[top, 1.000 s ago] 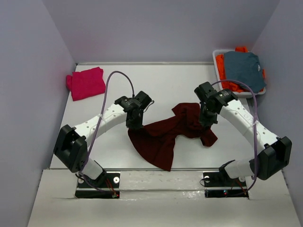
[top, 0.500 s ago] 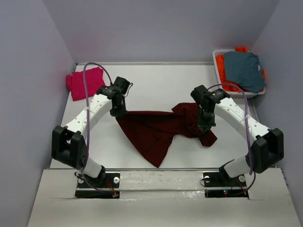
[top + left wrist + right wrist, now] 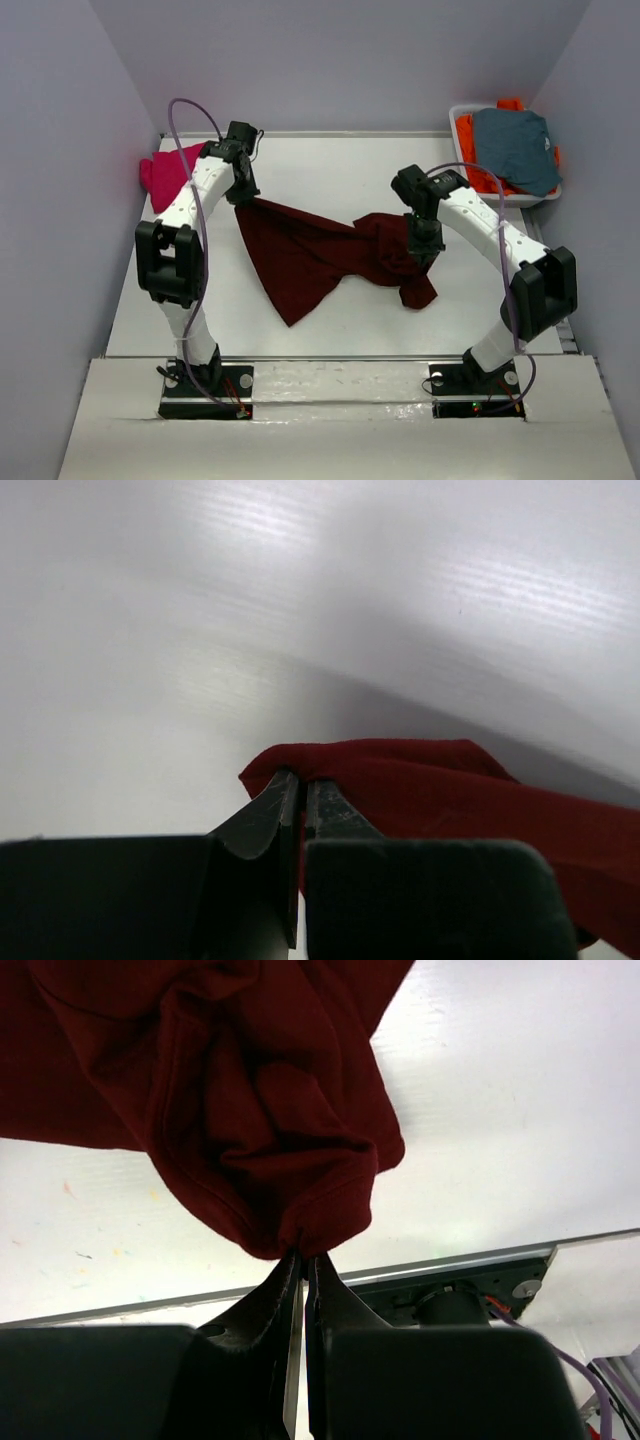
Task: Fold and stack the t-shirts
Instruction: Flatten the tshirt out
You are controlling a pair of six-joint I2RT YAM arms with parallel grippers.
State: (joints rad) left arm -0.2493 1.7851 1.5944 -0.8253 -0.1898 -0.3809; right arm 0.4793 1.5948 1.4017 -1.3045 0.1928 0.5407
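Progress early, seen from above: maroon shirt (image 3: 300,255) unfolded, strung over table (image 3: 340,170) between left gripper (image 3: 243,195) and right gripper (image 3: 420,250). Pink shirt (image 3: 160,172) far left, apparently folded; grey shirt (image 3: 515,145) and orange shirt (image 3: 467,135) in bin (image 3: 455,110).

Left wrist: jaws pinched tight on maroon corner, cloth trailing right.

Right wrist: jaws clamped on bunched hem, bulk hanging beyond the tips.

Remaining, by judgement: spreading flat, folding, stacking, then bin shirts.

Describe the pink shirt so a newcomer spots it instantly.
On the white table, look to the far left corner by the wall. The pink shirt lies there, partly behind the left arm. It is the only bright pink cloth: the maroon shirt stretches across mid-table, and the grey-blue shirt sits in the far-right tray.
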